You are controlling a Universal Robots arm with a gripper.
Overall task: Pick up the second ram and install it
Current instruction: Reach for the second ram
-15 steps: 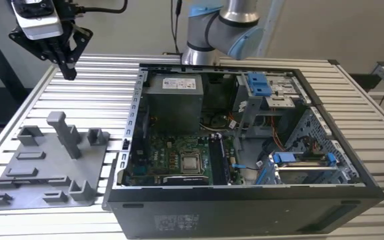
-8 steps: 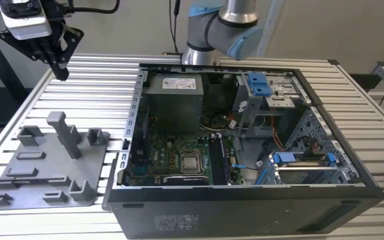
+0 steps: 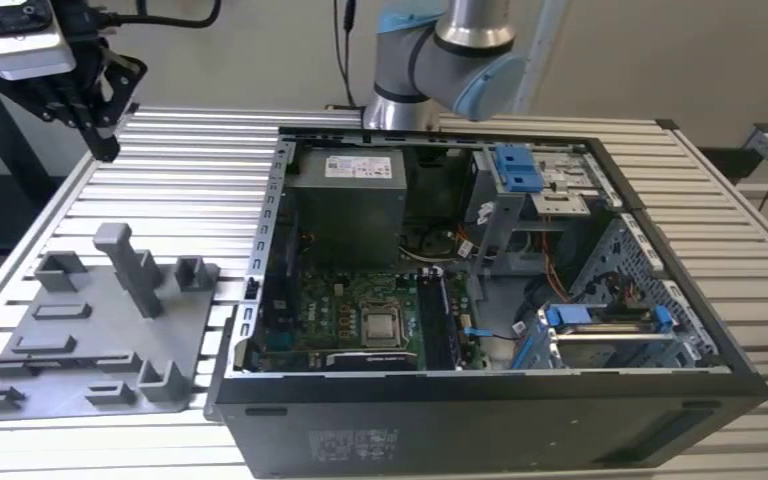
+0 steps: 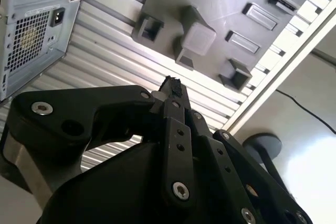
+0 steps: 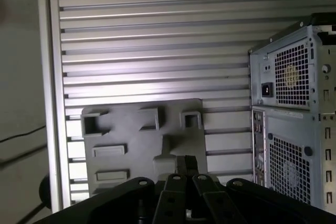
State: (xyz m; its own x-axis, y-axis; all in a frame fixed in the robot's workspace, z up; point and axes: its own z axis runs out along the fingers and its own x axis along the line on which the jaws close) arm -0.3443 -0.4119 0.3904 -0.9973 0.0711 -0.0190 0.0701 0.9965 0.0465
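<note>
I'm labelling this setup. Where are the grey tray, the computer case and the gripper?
grey tray (image 3: 191, 335), exterior view, bare base plate.
computer case (image 3: 491, 420), exterior view, dark near wall.
gripper (image 3: 104, 150), exterior view, its lower tip.

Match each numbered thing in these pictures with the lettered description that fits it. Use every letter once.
Things:
1 end effector
2 plastic tray
3 power supply
4 drive bay latches

Descriptions:
A blue
B silver box inside the open computer case
C grey, lying flat on the slatted table, outside the case
D black, raised above the table

Pairs: 1-D; 2-C; 3-B; 4-A
</note>
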